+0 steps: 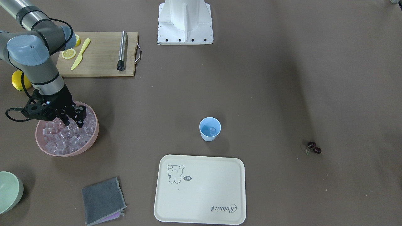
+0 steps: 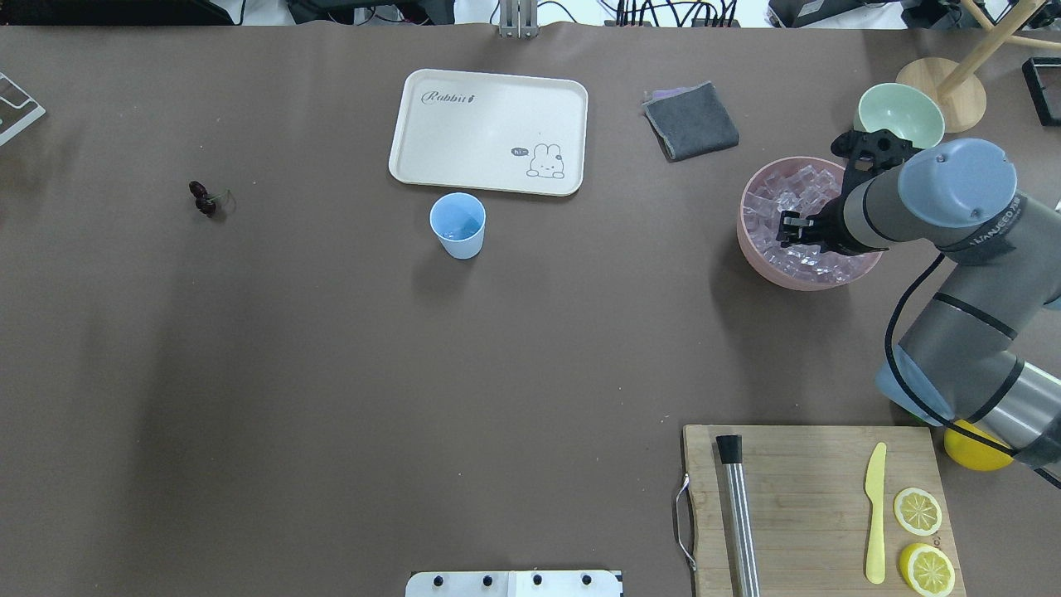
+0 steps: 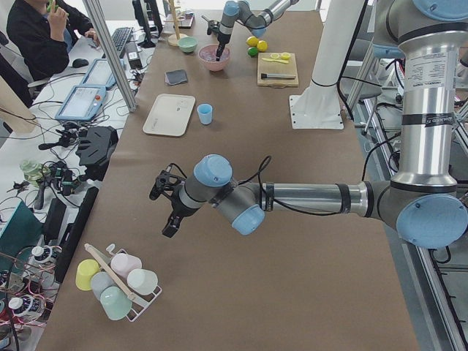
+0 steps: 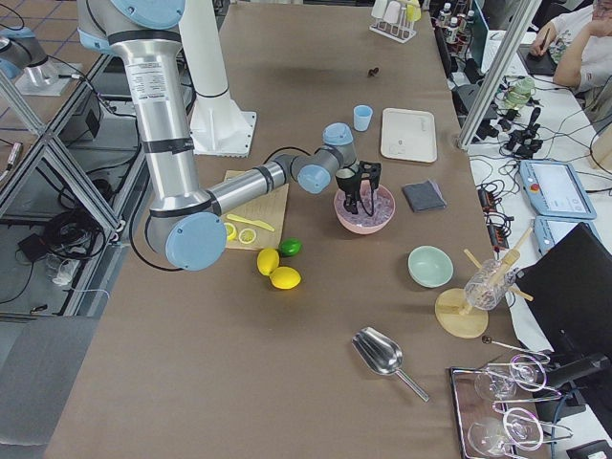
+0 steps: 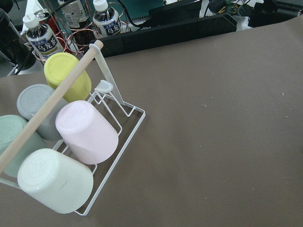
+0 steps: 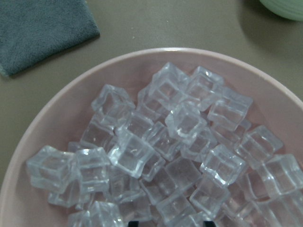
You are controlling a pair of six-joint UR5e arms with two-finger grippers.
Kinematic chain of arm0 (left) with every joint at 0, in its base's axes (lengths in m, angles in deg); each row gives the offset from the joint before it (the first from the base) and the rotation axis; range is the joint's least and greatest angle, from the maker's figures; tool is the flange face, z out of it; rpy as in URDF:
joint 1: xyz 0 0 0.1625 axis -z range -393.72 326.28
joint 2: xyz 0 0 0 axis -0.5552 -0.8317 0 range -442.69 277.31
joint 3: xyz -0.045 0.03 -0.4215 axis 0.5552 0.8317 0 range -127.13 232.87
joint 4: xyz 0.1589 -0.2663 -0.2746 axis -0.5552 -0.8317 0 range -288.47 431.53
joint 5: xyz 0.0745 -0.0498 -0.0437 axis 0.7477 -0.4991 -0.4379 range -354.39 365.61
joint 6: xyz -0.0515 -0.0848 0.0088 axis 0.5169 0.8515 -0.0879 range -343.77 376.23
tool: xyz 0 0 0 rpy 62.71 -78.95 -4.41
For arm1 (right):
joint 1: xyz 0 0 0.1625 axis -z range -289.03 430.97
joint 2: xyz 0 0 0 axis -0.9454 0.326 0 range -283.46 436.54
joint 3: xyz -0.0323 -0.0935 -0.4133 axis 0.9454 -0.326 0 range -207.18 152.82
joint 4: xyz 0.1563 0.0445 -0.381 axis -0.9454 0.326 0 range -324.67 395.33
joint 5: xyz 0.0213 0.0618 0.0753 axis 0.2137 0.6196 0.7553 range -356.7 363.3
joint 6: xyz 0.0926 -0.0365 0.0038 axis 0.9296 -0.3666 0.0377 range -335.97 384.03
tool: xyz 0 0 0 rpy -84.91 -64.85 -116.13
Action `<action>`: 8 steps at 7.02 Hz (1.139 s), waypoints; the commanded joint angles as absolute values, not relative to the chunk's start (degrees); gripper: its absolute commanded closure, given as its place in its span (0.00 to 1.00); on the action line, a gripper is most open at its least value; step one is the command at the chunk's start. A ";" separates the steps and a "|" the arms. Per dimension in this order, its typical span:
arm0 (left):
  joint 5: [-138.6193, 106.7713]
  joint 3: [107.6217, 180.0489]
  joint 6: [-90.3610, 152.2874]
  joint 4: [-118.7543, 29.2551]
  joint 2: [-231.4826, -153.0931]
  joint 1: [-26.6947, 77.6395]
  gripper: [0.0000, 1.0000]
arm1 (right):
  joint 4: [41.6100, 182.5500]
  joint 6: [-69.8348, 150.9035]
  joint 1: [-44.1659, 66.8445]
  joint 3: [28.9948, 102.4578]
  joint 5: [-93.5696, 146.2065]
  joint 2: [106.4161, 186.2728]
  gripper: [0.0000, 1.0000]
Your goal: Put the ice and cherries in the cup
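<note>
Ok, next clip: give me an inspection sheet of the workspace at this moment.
Surface: brown table cover, no spills seen.
Job's things: cup upright by the tray, one ice cube inside; more ice heaped in the pink bowl; cherries on the table, far from the cup.
Clutter: tray, grey cloth, green bowl, cutting board with muddler, knife, lemon slices.
Grippers: right gripper open, fingers down among the ice; left gripper above the table near the mug rack, state cannot tell.
Cables: black cable loops off the right arm.
Surroundings: person seated at a side desk.
</note>
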State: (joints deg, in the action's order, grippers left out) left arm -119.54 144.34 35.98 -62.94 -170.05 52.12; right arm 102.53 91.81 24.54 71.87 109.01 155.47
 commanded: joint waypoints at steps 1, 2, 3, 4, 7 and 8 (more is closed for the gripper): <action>-119.55 144.45 36.18 -62.94 -170.06 52.06 0.02 | 102.83 88.05 20.90 72.13 110.68 155.29 1.00; -119.55 144.62 36.27 -62.94 -170.06 51.97 0.02 | 102.75 87.41 17.91 72.74 112.79 154.94 1.00; -119.63 144.62 36.27 -62.94 -170.06 51.97 0.02 | 102.75 87.49 16.84 74.32 112.81 154.41 1.00; -119.98 144.71 36.36 -62.94 -170.06 51.97 0.02 | 102.83 87.49 15.87 74.85 112.37 151.54 1.00; -120.43 144.89 36.27 -63.03 -170.15 51.18 0.02 | 102.92 87.66 19.63 74.16 106.94 139.25 1.00; -120.34 144.89 36.27 -63.03 -170.23 50.22 0.02 | 103.44 88.19 22.25 73.98 106.40 136.24 1.00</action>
State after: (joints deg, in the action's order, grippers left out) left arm -120.36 144.86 36.28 -63.00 -170.17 51.10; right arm 103.04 87.73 19.53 74.22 107.67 140.69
